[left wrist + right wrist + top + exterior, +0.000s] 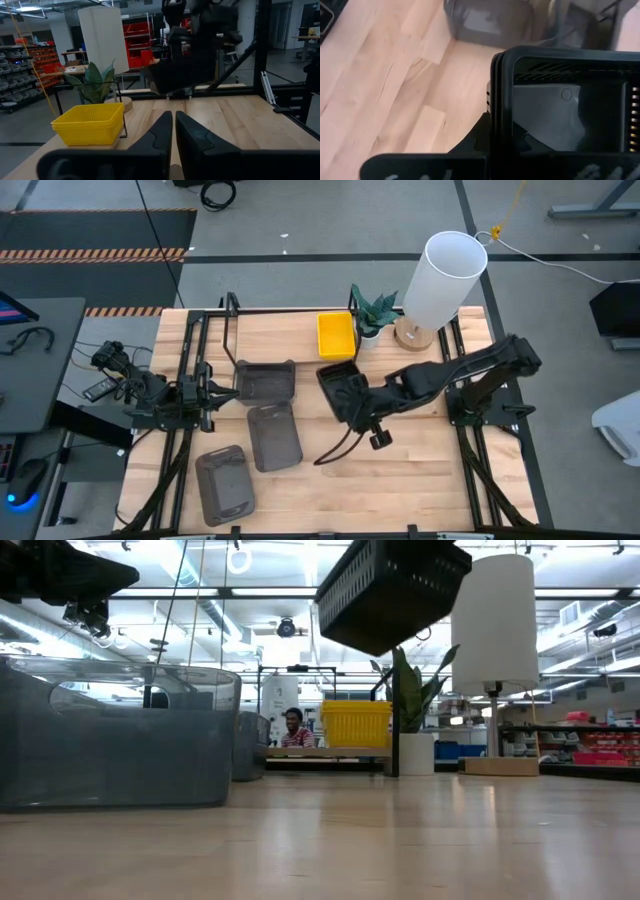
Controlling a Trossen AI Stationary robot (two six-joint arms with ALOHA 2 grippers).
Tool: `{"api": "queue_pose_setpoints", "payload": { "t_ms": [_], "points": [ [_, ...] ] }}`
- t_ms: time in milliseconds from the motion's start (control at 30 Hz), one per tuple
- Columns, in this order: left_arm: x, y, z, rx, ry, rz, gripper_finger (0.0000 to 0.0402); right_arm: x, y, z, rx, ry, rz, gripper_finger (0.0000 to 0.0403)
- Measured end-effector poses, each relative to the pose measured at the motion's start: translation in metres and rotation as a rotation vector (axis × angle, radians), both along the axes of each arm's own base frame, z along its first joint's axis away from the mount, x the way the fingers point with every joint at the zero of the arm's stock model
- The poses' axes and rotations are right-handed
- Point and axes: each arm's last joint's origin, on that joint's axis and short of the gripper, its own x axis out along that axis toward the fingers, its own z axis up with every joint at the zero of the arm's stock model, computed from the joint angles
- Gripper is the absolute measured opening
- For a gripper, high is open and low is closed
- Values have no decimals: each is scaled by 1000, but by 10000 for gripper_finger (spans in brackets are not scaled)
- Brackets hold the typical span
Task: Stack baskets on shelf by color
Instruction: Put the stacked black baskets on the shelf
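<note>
Three grey baskets (266, 383) lie left of centre, one yellow basket (336, 334) sits on the shelf (290, 330) at upper centre, and the right gripper (352, 402), clamped on a black basket (341, 388), holds it aloft mid-frame, while the left gripper (173, 131) waits left, fingers together.

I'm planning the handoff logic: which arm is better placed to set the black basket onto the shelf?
The right. Its gripper already holds the black basket lifted off the table, close to the shelf and its yellow basket. The left gripper sits shut and empty at the table's left side.
</note>
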Motion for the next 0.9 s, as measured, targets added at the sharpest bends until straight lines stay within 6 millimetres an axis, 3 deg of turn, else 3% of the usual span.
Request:
{"api": "queue_pose_setpoints", "payload": {
  "t_ms": [233,900],
  "points": [
    [0,0,0,0,0,0,39,-8,-4,16,20,-65,-6,15],
    [0,0,0,0,0,1,39,-10,-7,18,19,-73,-9,16]
  ]
}}
